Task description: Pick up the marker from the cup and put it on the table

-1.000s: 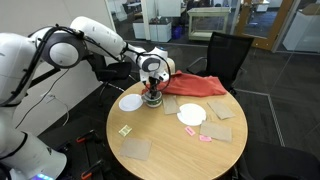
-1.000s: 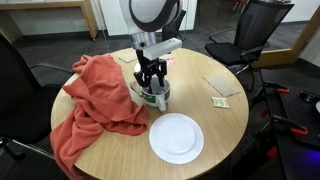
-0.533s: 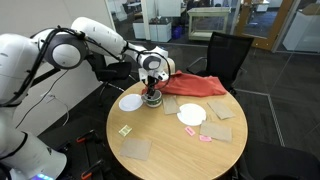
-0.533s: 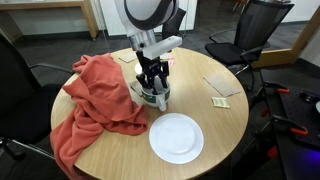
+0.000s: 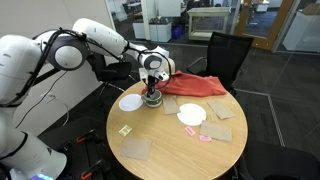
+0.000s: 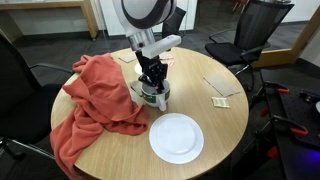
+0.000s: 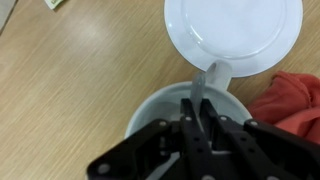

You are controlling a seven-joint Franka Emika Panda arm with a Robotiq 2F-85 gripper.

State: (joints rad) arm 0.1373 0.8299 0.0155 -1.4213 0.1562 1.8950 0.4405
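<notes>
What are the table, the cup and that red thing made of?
The table looks like wood or wood laminate: light tan, faint grain, matte. The cup is probably ceramic or plastic, going by its smooth, pale inside in the wrist view. The red cloth is soft fabric: it lies in folds and drapes over the edge.

The white arm (image 5: 95, 40) reaches over the round table (image 5: 170, 155), its gripper (image 5: 152, 91) slanting down onto the cup (image 5: 152, 100) near the far rim. 1 white plate (image 5: 131, 102) lies just beside the cup, and a 2nd plate (image 5: 191, 114) lies nearer the middle. A red cloth (image 5: 195, 85) is heaped behind. What look like 4 flat greyish squares (image 5: 136, 149) and a yellow-green scrap (image 5: 125, 129) lie scattered about.
</notes>
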